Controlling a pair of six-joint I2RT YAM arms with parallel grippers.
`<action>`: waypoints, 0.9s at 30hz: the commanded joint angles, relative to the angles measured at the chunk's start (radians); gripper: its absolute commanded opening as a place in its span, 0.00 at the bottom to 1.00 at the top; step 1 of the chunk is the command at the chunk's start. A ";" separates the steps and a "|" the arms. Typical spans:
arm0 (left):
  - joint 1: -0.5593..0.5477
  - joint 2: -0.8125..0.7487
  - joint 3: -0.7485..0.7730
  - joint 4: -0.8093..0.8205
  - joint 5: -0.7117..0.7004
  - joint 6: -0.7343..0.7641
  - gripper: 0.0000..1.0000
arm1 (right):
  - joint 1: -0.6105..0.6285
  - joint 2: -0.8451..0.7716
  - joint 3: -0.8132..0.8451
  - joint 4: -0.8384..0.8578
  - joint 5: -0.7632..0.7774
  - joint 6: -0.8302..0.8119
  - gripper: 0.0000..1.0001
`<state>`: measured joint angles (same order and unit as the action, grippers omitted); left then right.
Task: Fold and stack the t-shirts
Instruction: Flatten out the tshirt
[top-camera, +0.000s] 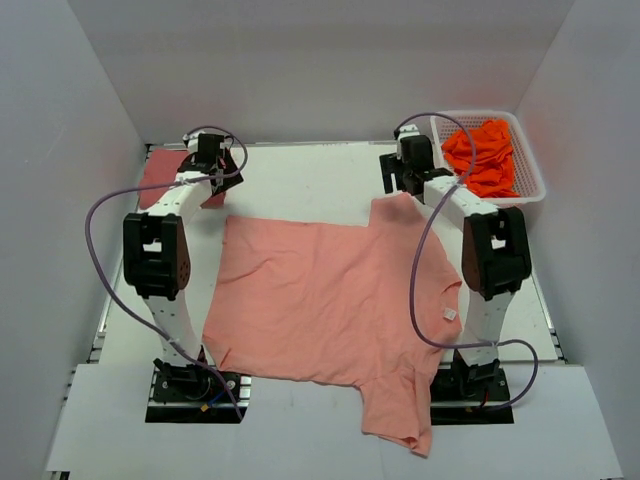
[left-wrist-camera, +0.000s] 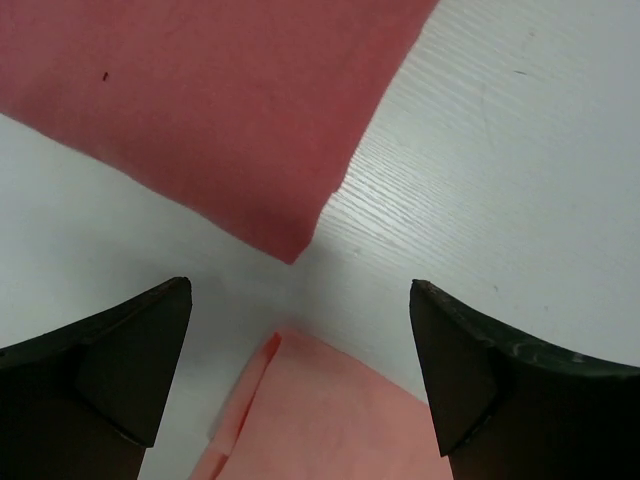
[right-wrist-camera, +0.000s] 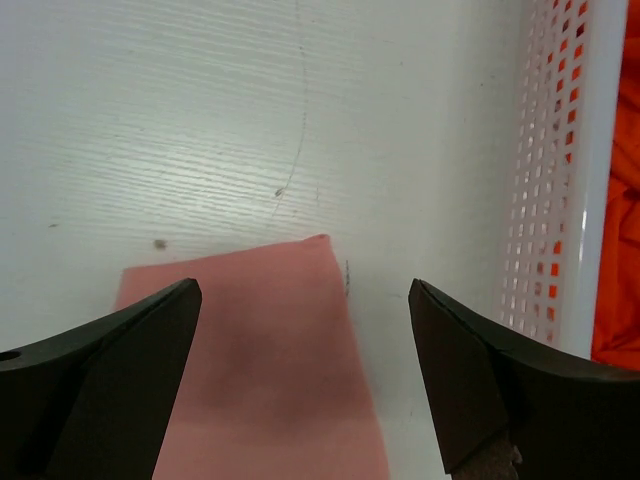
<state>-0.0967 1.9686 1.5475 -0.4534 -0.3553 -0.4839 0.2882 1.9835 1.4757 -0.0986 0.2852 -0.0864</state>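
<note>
Where the white table (top-camera: 300, 170) comes closest to the arm bases, one short sleeve of the light salmon-pink cloth t-shirt (top-camera: 320, 300) sticks out toward the near edge. The shirt lies flat and open between the two arms. Its long way runs from side to side, with the bottom hem by the left arm and the small white neck label (top-camera: 449, 314) by the right arm.

Farther back, the right gripper (right-wrist-camera: 303, 285) hangs over the tip of the other sleeve, with its fingers wide apart and nothing in them. The left gripper (left-wrist-camera: 300, 290) hangs over the far hem corner, also spread wide and empty. So each arm has its own far corner right under it, and I think both must come down and back toward the arm bases to pinch.

Just past the left gripper lies the darker rose-red cloth t-shirt (top-camera: 160, 178), its corner close to the pink one. At the far right stands a white plastic basket (top-camera: 530, 185) holding bright orange cloth (top-camera: 485, 155).
</note>
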 joint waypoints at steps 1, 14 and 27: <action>-0.009 -0.150 -0.050 0.034 0.078 0.034 1.00 | 0.000 -0.202 0.015 -0.077 -0.049 0.112 0.90; -0.110 -0.300 -0.354 -0.047 0.289 -0.005 1.00 | -0.004 -0.417 -0.362 -0.446 -0.153 0.523 0.90; -0.150 -0.024 -0.239 -0.152 0.145 -0.056 1.00 | -0.017 -0.171 -0.316 -0.415 -0.133 0.494 0.90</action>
<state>-0.2508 1.8950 1.2575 -0.5690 -0.1547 -0.5190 0.2825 1.7489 1.0801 -0.5365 0.1421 0.4114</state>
